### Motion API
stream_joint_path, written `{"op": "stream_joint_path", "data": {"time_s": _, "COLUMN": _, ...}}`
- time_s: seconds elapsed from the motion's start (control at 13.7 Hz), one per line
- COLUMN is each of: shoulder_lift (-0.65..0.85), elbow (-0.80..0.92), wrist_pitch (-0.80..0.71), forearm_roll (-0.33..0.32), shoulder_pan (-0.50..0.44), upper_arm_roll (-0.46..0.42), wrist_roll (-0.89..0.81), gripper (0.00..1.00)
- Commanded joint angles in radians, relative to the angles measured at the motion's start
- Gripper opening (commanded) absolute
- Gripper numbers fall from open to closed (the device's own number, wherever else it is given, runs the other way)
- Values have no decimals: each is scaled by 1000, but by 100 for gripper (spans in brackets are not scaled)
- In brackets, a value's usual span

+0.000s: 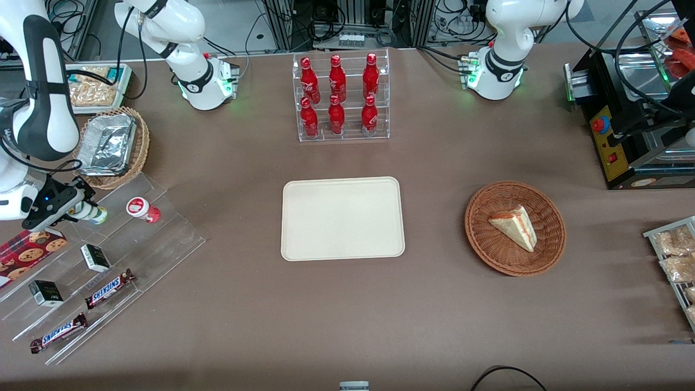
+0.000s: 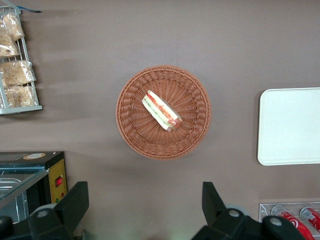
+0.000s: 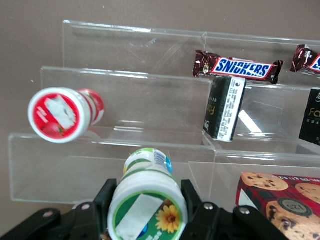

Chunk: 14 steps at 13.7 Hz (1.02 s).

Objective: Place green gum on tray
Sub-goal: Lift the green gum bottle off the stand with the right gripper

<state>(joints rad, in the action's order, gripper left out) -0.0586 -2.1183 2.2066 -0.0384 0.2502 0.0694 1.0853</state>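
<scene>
The green gum (image 1: 98, 215), a small white bottle with a green-and-white lid, is at the top step of the clear acrylic stepped stand (image 1: 168, 239) at the working arm's end of the table. My gripper (image 1: 87, 212) is shut on it. In the right wrist view the fingers (image 3: 106, 195) press both sides of the green gum (image 3: 145, 205), its lid facing the camera. The similar red-lidded bottle (image 1: 142, 209) stands upright on the next step down, also seen in the right wrist view (image 3: 60, 115). The cream tray (image 1: 342, 218) lies bare at the table's middle and shows in the left wrist view (image 2: 290, 125).
The stand also holds two Snickers bars (image 1: 108, 288), small dark boxes (image 1: 95, 257) and a cookie box (image 1: 27, 251). A wicker basket with a foil tray (image 1: 108, 145) is beside the gripper. A rack of red bottles (image 1: 339, 98) and a basket with a sandwich (image 1: 515, 228) stand around the tray.
</scene>
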Motion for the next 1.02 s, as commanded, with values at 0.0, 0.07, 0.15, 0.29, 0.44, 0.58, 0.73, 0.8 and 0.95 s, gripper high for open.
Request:
{"op": "stream_joint_path", "data": {"time_s": 0.0, "shoulder_lift": 36, "elbow": 32, "wrist_pitch": -76, "forearm_roll": 17, "shoulder_pan": -46, "upper_arm_roll": -3, "wrist_roll": -70, "gripper": 0}}
{"op": "stream_joint_path", "data": {"time_s": 0.07, "shoulder_lift": 36, "elbow": 50, "wrist_pitch": -94, "forearm_roll": 17, "shoulder_pan": -64, "upper_arm_roll": -3, "wrist_roll": -102, "gripper": 0}}
{"op": "stream_joint_path", "data": {"time_s": 0.15, "shoulder_lift": 36, "elbow": 64, "wrist_pitch": -117, "forearm_roll": 17, "shoulder_pan": -92, "upper_arm_roll": -3, "wrist_roll": -148, "gripper": 0}}
{"op": "stream_joint_path", "data": {"time_s": 0.29, "shoulder_lift": 31, "elbow": 86, "wrist_pitch": -152, "forearm_roll": 15, "shoulder_pan": -143, "upper_arm_roll": -3, "wrist_roll": -232, "gripper": 0}}
{"op": "stream_joint_path", "data": {"time_s": 0.44, "shoulder_lift": 26, "elbow": 101, "wrist_pitch": -163, "forearm_roll": 14, "shoulder_pan": -201, "upper_arm_roll": -3, "wrist_roll": -323, "gripper": 0}}
{"op": "stream_joint_path", "data": {"time_s": 0.58, "shoulder_lift": 20, "elbow": 109, "wrist_pitch": -171, "forearm_roll": 11, "shoulder_pan": -267, "upper_arm_roll": -3, "wrist_roll": -425, "gripper": 0}}
{"op": "stream_joint_path", "data": {"time_s": 0.73, "shoulder_lift": 13, "elbow": 110, "wrist_pitch": -171, "forearm_roll": 8, "shoulder_pan": -342, "upper_arm_roll": -3, "wrist_roll": -560, "gripper": 0}}
{"op": "stream_joint_path", "data": {"time_s": 0.8, "shoulder_lift": 3, "elbow": 118, "wrist_pitch": -171, "forearm_roll": 9, "shoulder_pan": -377, "upper_arm_roll": -3, "wrist_roll": -614, "gripper": 0}}
{"op": "stream_joint_path", "data": {"time_s": 0.95, "shoulder_lift": -27, "elbow": 136, "wrist_pitch": -171, "forearm_roll": 17, "shoulder_pan": -448, "upper_arm_roll": -3, "wrist_roll": -741, "gripper": 0}}
